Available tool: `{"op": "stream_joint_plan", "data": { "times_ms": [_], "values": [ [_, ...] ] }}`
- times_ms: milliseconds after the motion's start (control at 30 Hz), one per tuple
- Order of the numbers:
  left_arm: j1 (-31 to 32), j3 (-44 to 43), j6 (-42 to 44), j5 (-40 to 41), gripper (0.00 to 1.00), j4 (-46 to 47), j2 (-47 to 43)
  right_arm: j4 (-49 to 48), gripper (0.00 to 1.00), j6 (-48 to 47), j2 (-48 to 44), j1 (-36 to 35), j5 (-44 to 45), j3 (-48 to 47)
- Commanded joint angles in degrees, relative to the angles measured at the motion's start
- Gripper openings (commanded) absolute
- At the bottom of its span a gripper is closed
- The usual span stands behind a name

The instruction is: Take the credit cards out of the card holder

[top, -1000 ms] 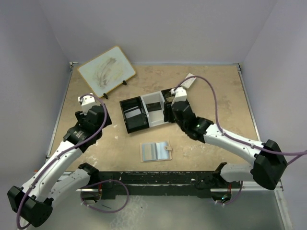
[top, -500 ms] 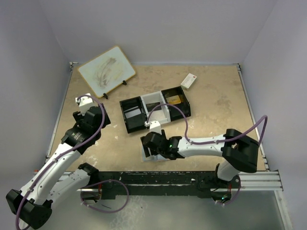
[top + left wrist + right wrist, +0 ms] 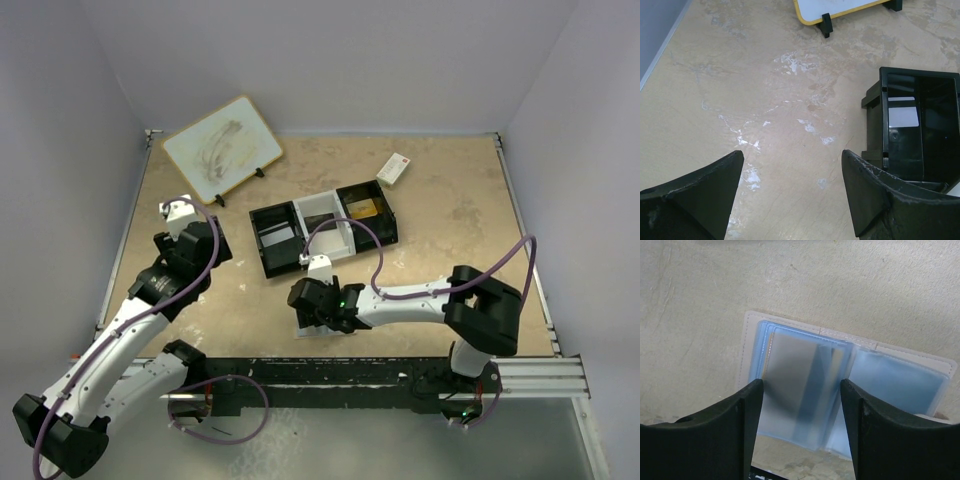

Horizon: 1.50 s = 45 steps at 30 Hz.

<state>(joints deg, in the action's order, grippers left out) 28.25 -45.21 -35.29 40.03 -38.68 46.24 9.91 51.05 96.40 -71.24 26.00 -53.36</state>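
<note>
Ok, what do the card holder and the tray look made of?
Card holder: pale matte cover, leather-like; translucent blue inside, likely soft plastic, a card showing through. Tray: glossy black with sheen on its walls, probably hard plastic.

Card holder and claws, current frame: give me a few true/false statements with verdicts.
1. The card holder lies open on the table. True.
2. The right claw is shut on a card. False: its jaws stand open over the card holder, gripping nothing.
3. The left claw is open above bare table, beside the tray. True.
4. The white box sits inside the tray. False: it lies on the table, apart from the tray.
</note>
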Motion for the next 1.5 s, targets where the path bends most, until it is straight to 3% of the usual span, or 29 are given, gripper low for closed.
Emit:
{"op": "stream_joint_plan", "data": {
  "times_ms": [0, 200, 400, 533, 633, 733, 867, 933, 1233, 1467],
  "values": [
    [-0.26, -0.06, 1.03, -0.57, 0.77, 1.92, -0.02, 2.39, 0.65, 2.32, 0.46, -0.14, 0.88, -1.51],
    [-0.30, -0.04, 1.27, -1.15, 0.77, 2.06, 0.59, 2.05, 0.59, 2.85, 3.09, -0.12, 0.53, -1.57],
    [-0.30, 0.12, 1.78, -2.79, 0.77, 2.52, 1.29, -1.08, 0.38, 2.02, 2.66, -0.08, -0.92, 0.08],
    [-0.30, 0.30, 1.56, -5.33, 0.76, 3.07, 1.33, -4.44, 0.37, 1.62, 1.05, 0.64, -2.32, 1.84],
    [-0.30, 1.65, 1.51, -13.30, 0.75, 6.00, 0.27, -11.43, 0.35, 0.23, -1.11, 2.37, -6.54, 5.74],
    [-0.30, 4.06, 0.47, -26.96, 0.75, 10.92, -0.73, -20.76, 0.30, -0.51, -3.74, 5.87, -13.93, 11.20],
    [-0.05, 11.33, -5.53, -47.04, 0.74, 22.38, -1.50, -33.16, 0.29, 0.45, -6.47, 10.18, -21.25, 18.41],
    [1.00, 14.84, -8.69, -52.67, 0.74, 28.22, -1.34, -35.42, 0.29, 1.30, -6.78, 10.98, -22.17, 20.10],
    [19.13, 21.06, -14.62, -43.81, 0.72, 40.63, 4.04, -44.50, 0.31, 5.33, -4.29, 14.22, -26.24, 26.07],
    [23.08, 23.60, -14.46, -41.14, 0.70, 46.20, 10.35, -49.35, 0.34, 7.89, -4.60, 15.85, -27.85, 29.78]
  ]
}}
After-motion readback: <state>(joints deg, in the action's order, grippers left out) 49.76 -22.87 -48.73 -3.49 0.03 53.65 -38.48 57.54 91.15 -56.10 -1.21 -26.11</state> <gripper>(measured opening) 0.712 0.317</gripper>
